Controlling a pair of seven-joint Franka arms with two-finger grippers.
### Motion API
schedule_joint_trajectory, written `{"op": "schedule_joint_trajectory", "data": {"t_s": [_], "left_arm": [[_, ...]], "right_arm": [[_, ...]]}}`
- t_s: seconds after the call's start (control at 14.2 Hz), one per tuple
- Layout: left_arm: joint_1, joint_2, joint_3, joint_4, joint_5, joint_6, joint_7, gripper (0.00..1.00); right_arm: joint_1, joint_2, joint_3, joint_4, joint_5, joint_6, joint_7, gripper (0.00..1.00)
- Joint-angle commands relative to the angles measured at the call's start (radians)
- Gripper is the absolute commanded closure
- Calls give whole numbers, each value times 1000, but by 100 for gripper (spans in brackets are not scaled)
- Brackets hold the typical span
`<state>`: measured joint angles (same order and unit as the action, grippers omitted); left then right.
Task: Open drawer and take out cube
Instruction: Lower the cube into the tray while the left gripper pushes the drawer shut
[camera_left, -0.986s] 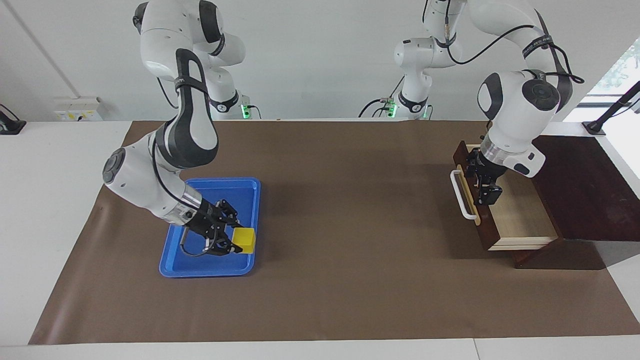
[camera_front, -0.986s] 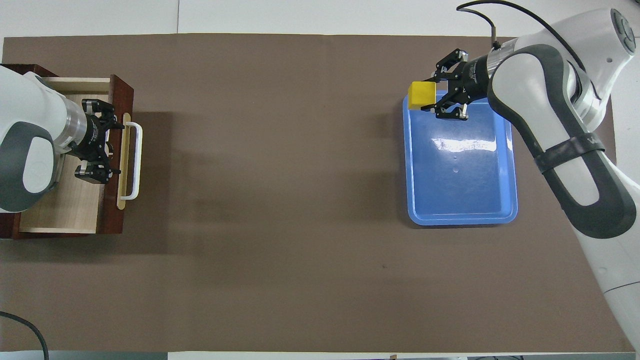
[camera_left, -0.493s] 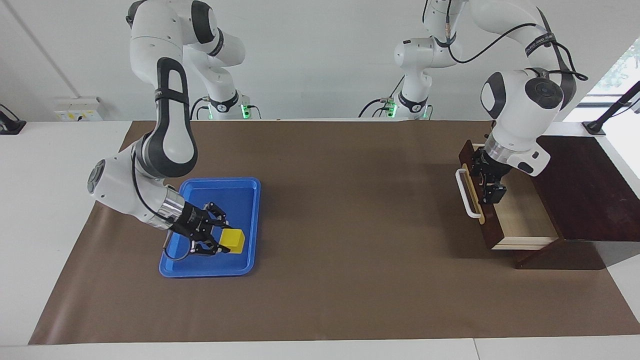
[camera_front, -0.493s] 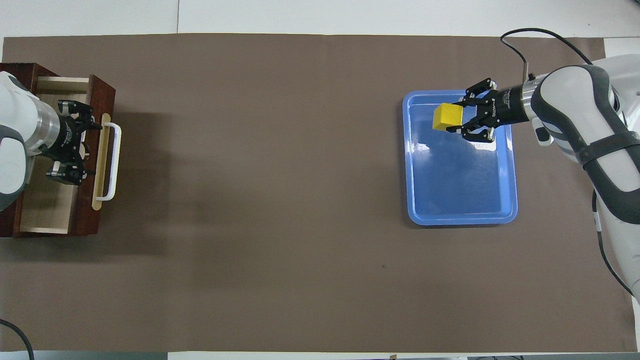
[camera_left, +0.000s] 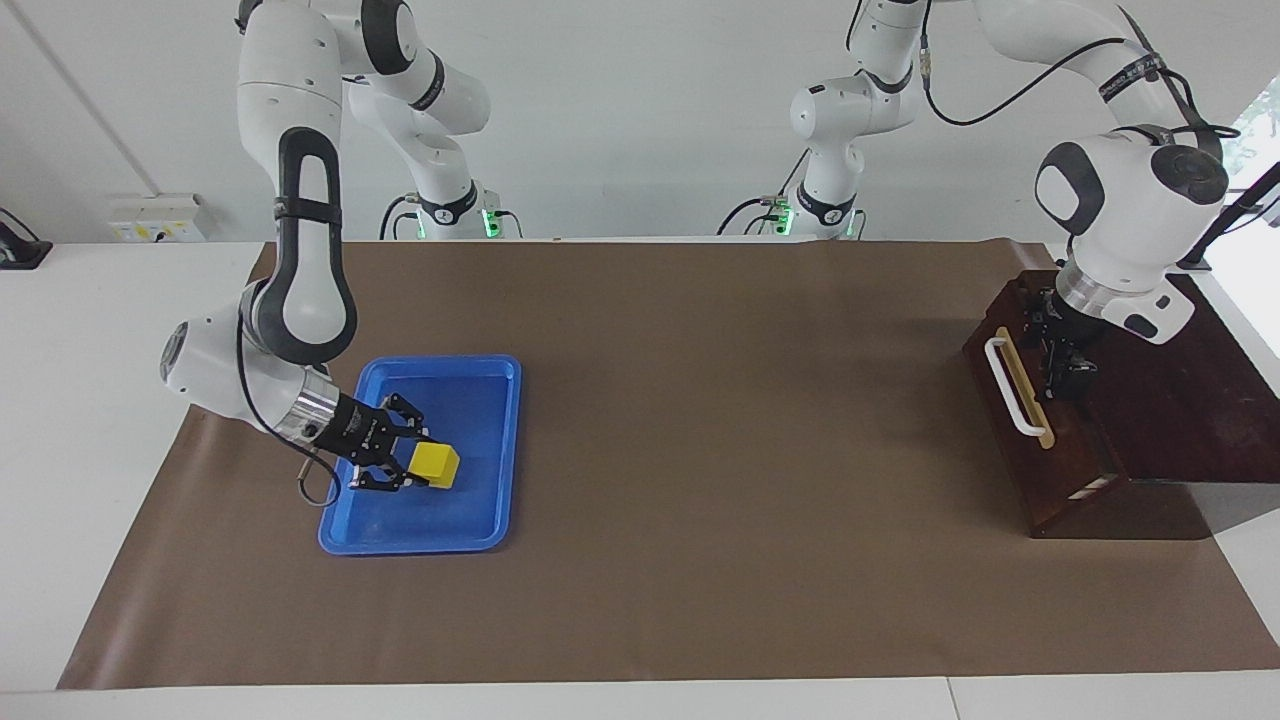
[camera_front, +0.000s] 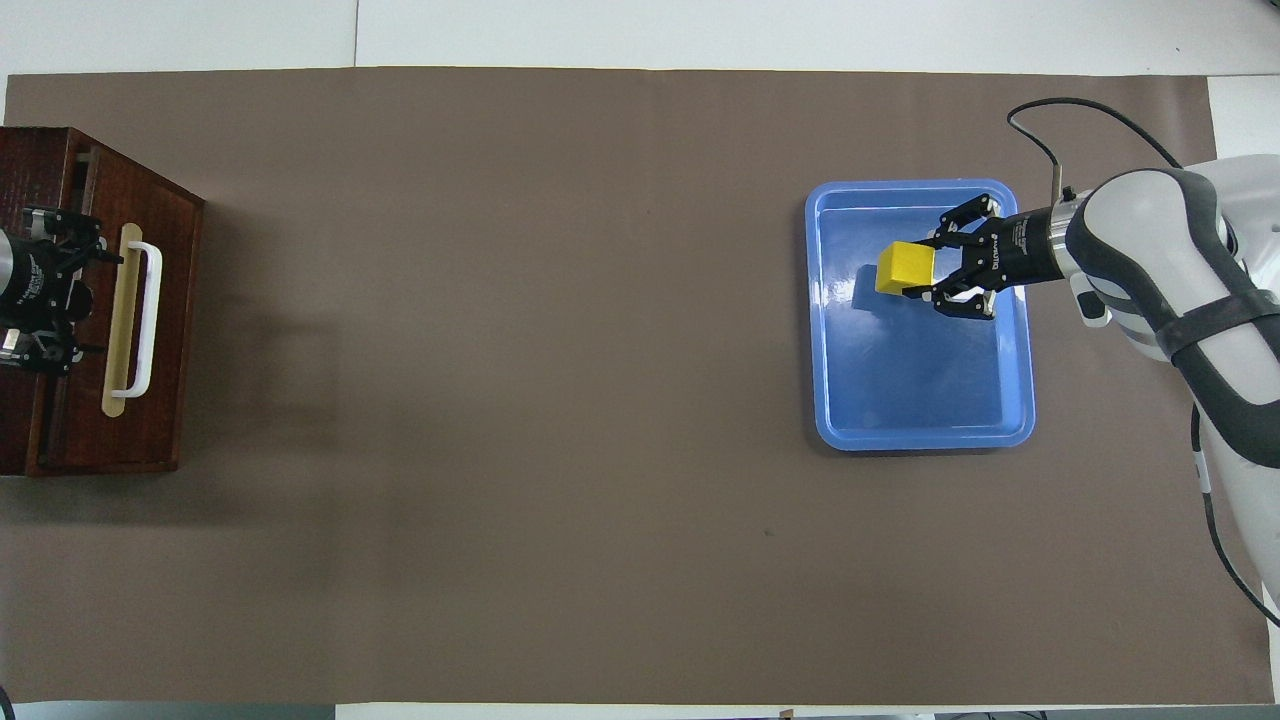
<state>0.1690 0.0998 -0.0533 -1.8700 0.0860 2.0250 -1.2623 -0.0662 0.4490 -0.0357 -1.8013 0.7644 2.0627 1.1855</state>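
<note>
Facing view: the drawer (camera_left: 1035, 420), open a moment ago, is now pushed almost shut into its box, approx. 3 o'clock on the table. The left gripper (camera_left: 1062, 352) sits over the box top just by the white handle (camera_left: 1007, 386); fingers are open. The right gripper (camera_left: 400, 460) has dropped lower w/ fingers clamped on the cube (camera_left: 435, 465), close over the blue tray (camera_left: 492, 440), approx. 9 o'clock. Judgement: cube is out, release looks next.

Both arms are white and round, with dark grey patches and bands at the joints. Black cables loop along them. The hands are black — the bases glow with small green lights.
</note>
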Motion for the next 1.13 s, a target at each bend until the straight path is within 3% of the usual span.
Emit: {"op": "schedule_joint_trajectory", "data": {"t_s": [0.0,0.28,0.49,0.85,0.99,1.06], "left_arm": [[47,-20,-5,-29,21,20,69,0],[67,-17,-8,-20,21,17,100,0],[32,-29,-19,29,20,-104,147,0],[-63,-136,-25,43,6,-256,510,0],[-88,-137,-25,84,-11,-349,660,0],[-104,-130,-26,113,-38,-394,748,0]], "right_arm": [[-10,-52,10,-96,23,43,-158,100],[-9,-56,10,-105,24,54,-150,100],[9,-56,11,-112,24,105,-149,100],[19,-58,13,-148,24,154,-135,100],[41,-61,13,-159,24,174,-135,100],[48,-61,13,-159,24,174,-133,85]]}}
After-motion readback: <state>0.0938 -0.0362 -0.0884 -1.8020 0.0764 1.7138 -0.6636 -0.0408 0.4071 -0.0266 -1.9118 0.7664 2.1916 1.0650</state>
